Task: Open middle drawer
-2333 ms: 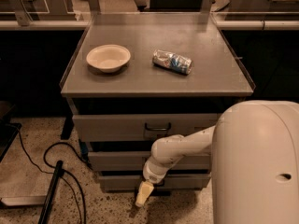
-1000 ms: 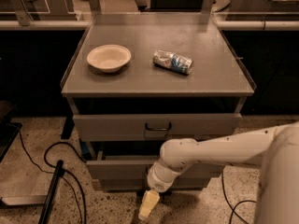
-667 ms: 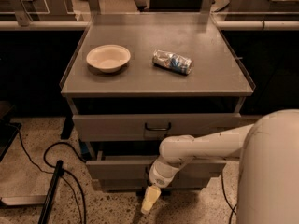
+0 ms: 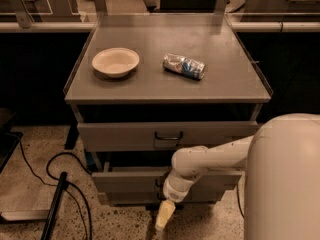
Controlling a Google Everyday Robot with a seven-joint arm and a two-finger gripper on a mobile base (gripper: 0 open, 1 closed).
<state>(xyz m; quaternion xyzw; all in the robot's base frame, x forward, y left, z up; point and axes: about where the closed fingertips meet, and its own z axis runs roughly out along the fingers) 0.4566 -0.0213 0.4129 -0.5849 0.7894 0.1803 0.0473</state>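
Black cables (image 4: pixel 30 171): floor, left.
Pale bowl (image 4: pixel 115 62): grey surface (image 4: pixel 150 86), left.
Middle drawer (image 4: pixel 125 180): second of three, under the top drawer (image 4: pixel 120 135). Sheet metal, likely stiff, light and free-sliding. Best held at the centre handle, which is hidden behind the wrist.
End effector (image 4: pixel 165 216): low, before the drawer fronts, pointing down; open or closed cannot be told.
Crushed can (image 4: pixel 184 66): surface, right of the bowl.

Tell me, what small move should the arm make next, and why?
Probably a short pull straight back toward the robot. The middle drawer juts out only slightly, and the claw hangs low at its front centre, where the wrist hides the handle.
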